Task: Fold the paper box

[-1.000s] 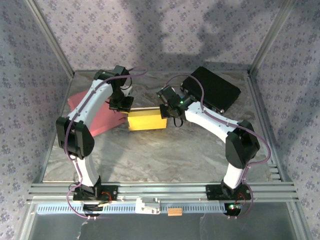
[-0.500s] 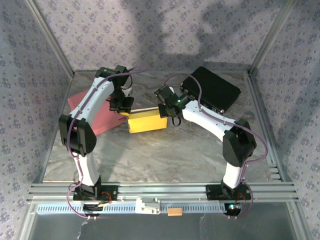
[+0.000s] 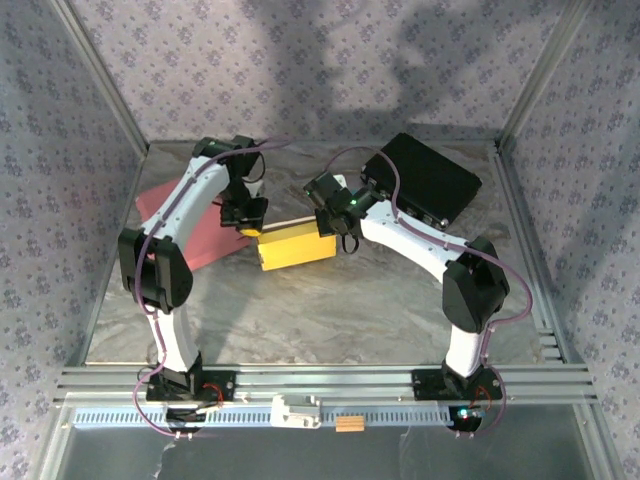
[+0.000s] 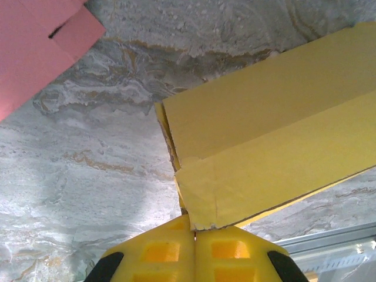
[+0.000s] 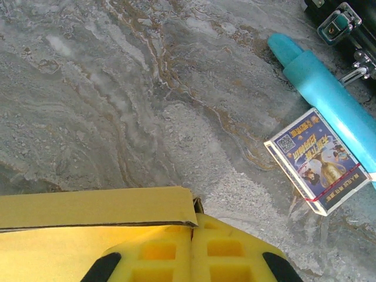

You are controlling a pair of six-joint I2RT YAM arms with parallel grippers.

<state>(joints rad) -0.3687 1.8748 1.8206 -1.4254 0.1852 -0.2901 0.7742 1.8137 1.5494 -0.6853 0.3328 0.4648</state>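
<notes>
A lab test cell, shown by aluminium rails (image 3: 330,378), patterned backdrop walls (image 3: 300,70) and marbled tabletop (image 3: 330,310).

Count on the marbled surface (image 3: 330,310):
- Yellow paper box (image 3: 295,247): one.
- Flat pink cardboard sheet (image 3: 190,225): one.
- Black case (image 3: 425,178): one, with two metal latches (image 5: 333,24) counted along its edge.
- Blue tube (image 5: 329,100): one.
- Small printed pack (image 5: 317,160): one.
- Arms: two, the left arm (image 3: 175,215) and the right arm (image 3: 425,238).
- Yellow-padded fingers: two pairs, the left fingers (image 4: 158,252) and the right fingers (image 5: 229,252).
</notes>
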